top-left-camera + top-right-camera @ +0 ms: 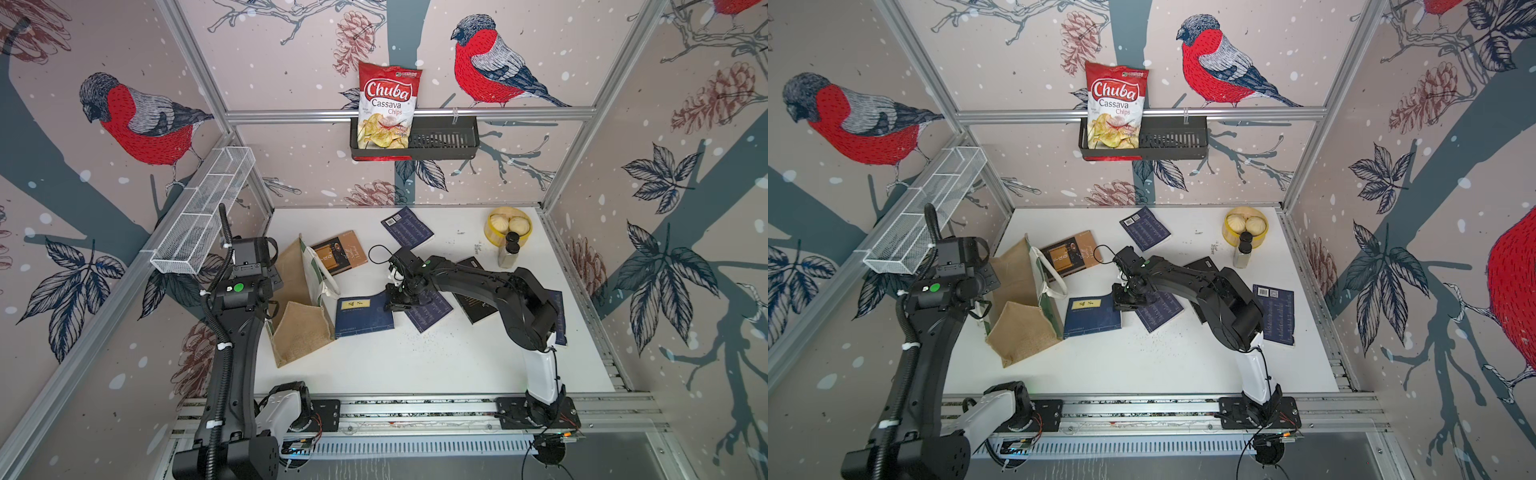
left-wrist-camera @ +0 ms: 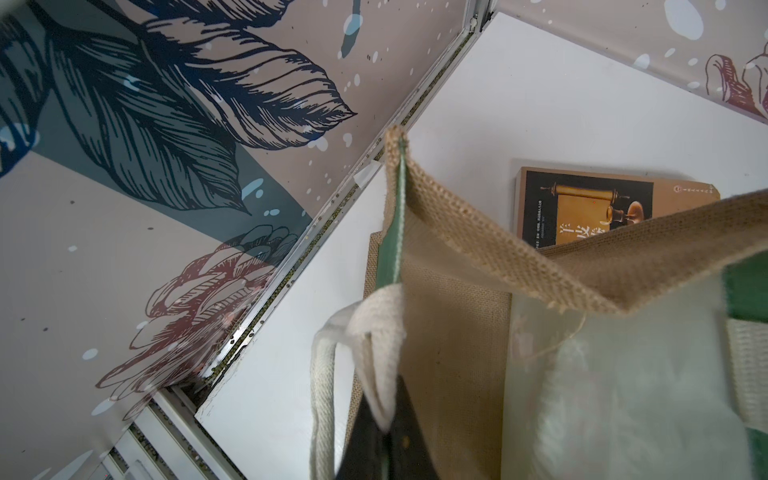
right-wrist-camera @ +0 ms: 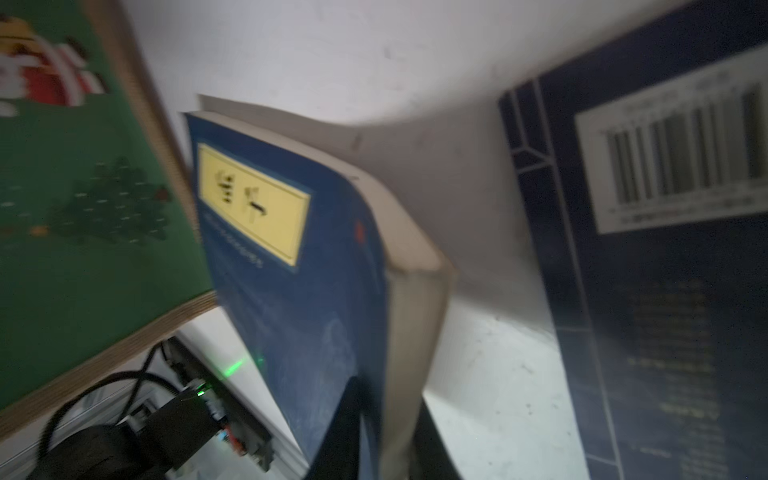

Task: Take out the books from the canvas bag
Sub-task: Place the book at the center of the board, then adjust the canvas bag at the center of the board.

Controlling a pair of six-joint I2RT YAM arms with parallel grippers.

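The canvas bag (image 1: 301,332) lies tipped on the table's left side, and its white lining shows. My left gripper (image 2: 388,428) is shut on its white handle (image 2: 374,316). Several books lie out on the table. A brown one (image 1: 340,251) is behind the bag. Navy ones lie at the back (image 1: 407,226), in the middle (image 1: 430,311) and at the right (image 1: 1275,313). A black one (image 1: 473,307) is under my right arm. My right gripper (image 3: 388,440) stands slightly open astride the raised edge of the yellow-labelled navy book (image 3: 291,270), which rests beside the bag (image 1: 363,318).
A yellow tub of buns (image 1: 508,228) and a small bottle (image 1: 509,251) stand at the back right. A white mesh basket (image 1: 203,212) hangs on the left wall. On the back wall, a black basket (image 1: 444,141) holds a chips bag (image 1: 386,108). Crumbs (image 1: 415,340) dot the table.
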